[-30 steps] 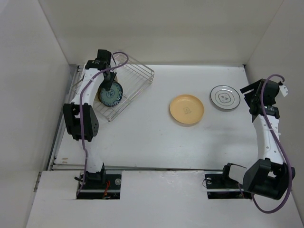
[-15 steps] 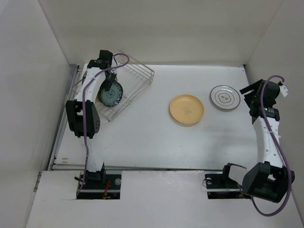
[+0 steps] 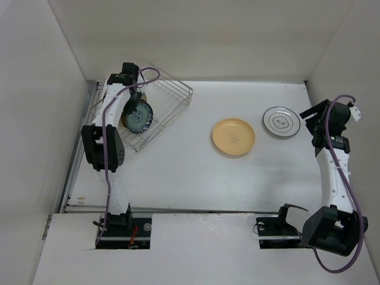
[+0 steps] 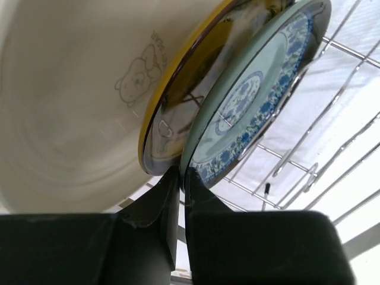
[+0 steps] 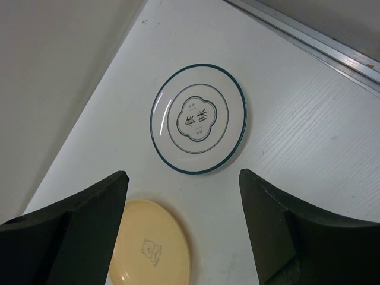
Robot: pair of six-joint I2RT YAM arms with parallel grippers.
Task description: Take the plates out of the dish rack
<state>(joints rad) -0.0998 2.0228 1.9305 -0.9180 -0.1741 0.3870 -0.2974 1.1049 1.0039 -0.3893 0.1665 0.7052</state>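
The left gripper (image 4: 181,190) pinches the rim of the blue plate (image 4: 249,101), which stands in the rack (image 3: 169,95) beside a gold plate (image 4: 178,119); it looks hard, slippery and breakable, so grip the rim tight, while the right gripper (image 5: 183,178) is spread wide.

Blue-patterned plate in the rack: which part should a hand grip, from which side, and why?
Pinch its upper rim from above. The blue-patterned plate stands on edge in the dish rack with a yellow-rimmed plate alongside, so only the edge is free. The left hand is shut there.
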